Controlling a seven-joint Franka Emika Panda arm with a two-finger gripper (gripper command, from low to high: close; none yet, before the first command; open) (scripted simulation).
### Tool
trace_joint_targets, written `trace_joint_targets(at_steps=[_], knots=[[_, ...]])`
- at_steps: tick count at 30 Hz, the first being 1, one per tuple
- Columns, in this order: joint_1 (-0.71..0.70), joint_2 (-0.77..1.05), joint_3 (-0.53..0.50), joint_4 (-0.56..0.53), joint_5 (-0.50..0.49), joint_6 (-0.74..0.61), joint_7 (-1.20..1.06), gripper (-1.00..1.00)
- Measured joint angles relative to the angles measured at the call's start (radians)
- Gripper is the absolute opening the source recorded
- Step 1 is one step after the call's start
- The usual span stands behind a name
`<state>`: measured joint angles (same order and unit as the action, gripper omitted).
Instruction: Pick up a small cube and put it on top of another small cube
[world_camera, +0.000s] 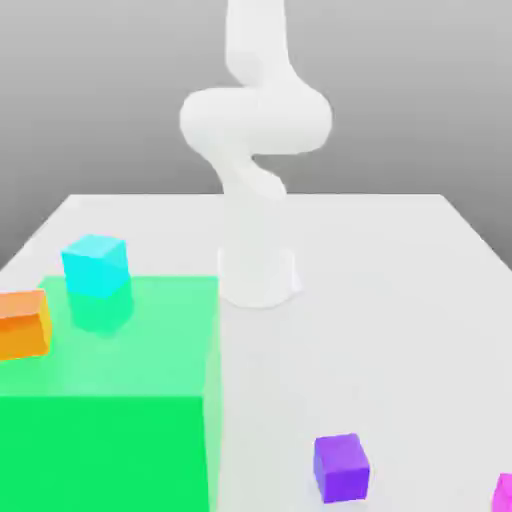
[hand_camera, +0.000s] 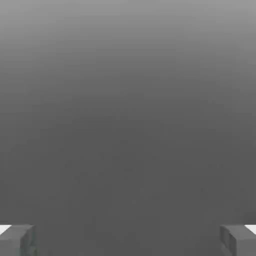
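Magenta cube (world_camera: 504, 494) sits nearest the camera, to the right of the purple cube (world_camera: 341, 468), which rests on the tabletop (world_camera: 400, 330) well apart from the arm's base (world_camera: 257, 277), toward the camera; the gripper (hand_camera: 128, 241) stands wide open, empty. Cyan cube (world_camera: 95, 266) tops the green block (world_camera: 110, 450).
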<state>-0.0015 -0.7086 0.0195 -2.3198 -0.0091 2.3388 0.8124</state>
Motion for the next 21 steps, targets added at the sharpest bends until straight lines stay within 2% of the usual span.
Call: trace_joint_targets(at_steps=[21], knots=[[0.041,0.767,0.119,-0.166,-0.080,0.326,0.107,0.00]])
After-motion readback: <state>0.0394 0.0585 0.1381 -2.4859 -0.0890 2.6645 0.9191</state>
